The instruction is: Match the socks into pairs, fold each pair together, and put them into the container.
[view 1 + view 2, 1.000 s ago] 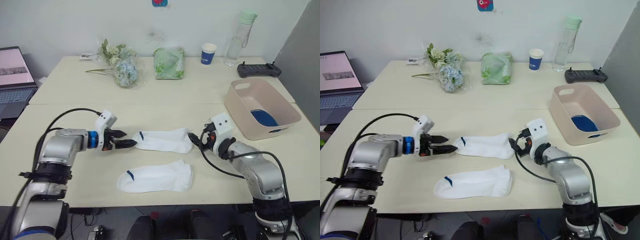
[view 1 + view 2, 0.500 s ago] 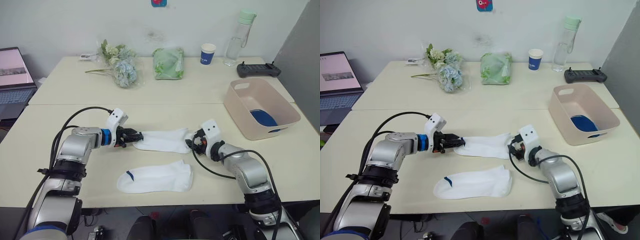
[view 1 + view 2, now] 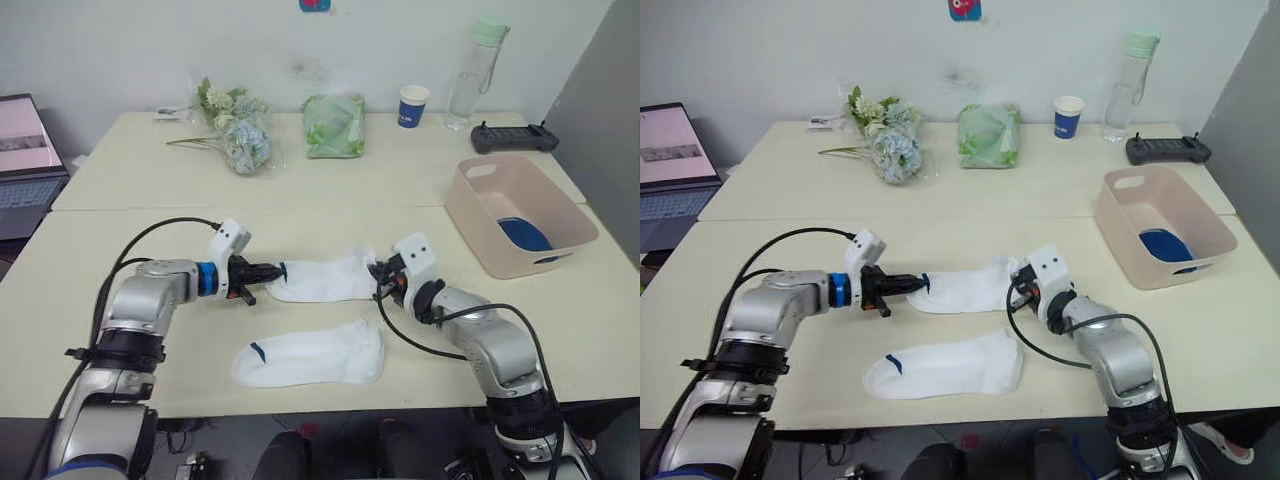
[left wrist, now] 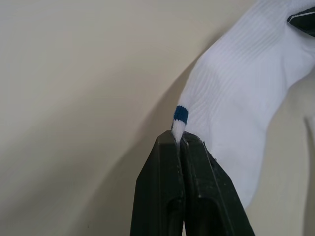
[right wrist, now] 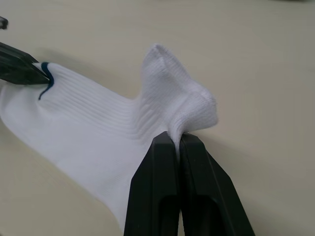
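Two white socks lie on the table's near half. The farther white sock (image 3: 322,280) is stretched between both grippers. My left gripper (image 3: 272,271) is shut on its toe end, right at the small blue mark (image 4: 180,115). My right gripper (image 3: 378,281) is shut on its cuff end, where the fabric bunches up (image 5: 184,105). The nearer white sock (image 3: 312,355) lies flat and free, closer to the table's front edge. The pale pink container (image 3: 470,225) stands at the right with a blue sock (image 3: 522,233) inside.
Along the back of the table are a bunch of flowers (image 3: 238,135), a green bag (image 3: 335,125), a blue paper cup (image 3: 413,105), a water bottle (image 3: 475,70) and a black controller (image 3: 513,137). A laptop (image 3: 20,150) sits at the far left.
Both grippers moved in to the ends of the farther white sock and went from open to shut on it. The sock's cuff end is now lifted and bunched.
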